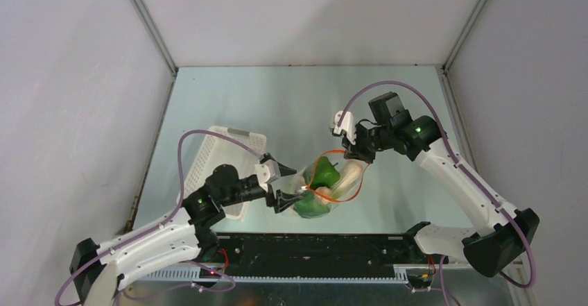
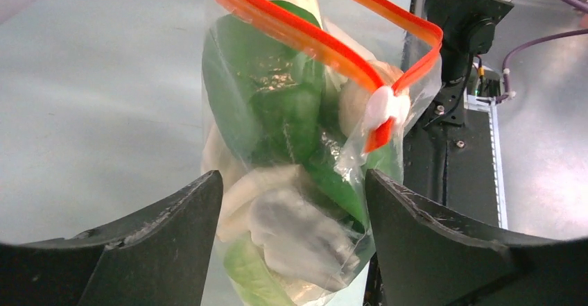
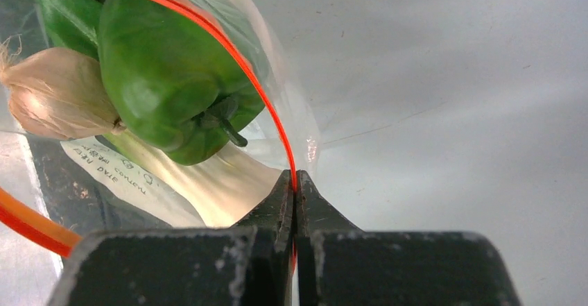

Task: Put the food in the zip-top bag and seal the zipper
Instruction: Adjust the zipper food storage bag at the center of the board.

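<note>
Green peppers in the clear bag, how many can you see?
1. The green pepper lies inside the zip-top bag, just under the zipper, beside an onion. Other green pieces deeper down are unclear, so more may be hidden.

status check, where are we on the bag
Left pincer open, flanking the zip-top bag. Right pincer shut on the zipper. Food inside, mouth unsealed. No obstruction seen.
</note>
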`<act>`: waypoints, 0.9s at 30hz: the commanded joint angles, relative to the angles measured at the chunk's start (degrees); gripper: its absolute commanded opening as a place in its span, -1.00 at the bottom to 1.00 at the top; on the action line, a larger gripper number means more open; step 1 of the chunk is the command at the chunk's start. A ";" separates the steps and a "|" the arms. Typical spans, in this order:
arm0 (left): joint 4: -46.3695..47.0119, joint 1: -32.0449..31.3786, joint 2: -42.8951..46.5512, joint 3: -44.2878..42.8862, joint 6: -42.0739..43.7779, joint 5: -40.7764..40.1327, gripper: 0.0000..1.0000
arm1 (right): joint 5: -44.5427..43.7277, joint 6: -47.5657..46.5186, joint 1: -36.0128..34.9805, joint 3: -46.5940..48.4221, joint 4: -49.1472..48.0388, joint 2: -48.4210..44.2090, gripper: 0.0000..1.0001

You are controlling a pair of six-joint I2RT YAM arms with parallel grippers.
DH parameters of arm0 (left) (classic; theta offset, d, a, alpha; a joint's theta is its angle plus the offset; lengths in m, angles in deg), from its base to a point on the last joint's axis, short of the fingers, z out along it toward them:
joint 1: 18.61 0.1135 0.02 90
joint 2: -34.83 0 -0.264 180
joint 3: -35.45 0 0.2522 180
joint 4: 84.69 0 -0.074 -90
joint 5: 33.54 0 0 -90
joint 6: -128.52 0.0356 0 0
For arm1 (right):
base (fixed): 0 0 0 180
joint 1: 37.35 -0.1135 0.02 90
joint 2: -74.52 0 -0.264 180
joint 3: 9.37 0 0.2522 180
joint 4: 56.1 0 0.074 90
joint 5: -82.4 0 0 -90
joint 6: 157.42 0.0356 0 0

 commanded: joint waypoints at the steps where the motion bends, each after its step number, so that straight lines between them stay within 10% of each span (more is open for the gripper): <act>1: 8.39 2.78 2.85 2.08 -5.48 4.86 0.66 | -0.62 1.26 0.38 2.51 0.39 1.19 -1.00; 8: 16.71 4.05 0.00 3.00 -13.63 10.99 0.91 | -0.12 2.94 0.36 2.98 0.27 1.54 -1.00; 27: 15.89 3.98 -5.86 1.51 -15.45 15.09 0.79 | 1.81 24.69 2.34 13.15 9.74 6.55 -1.00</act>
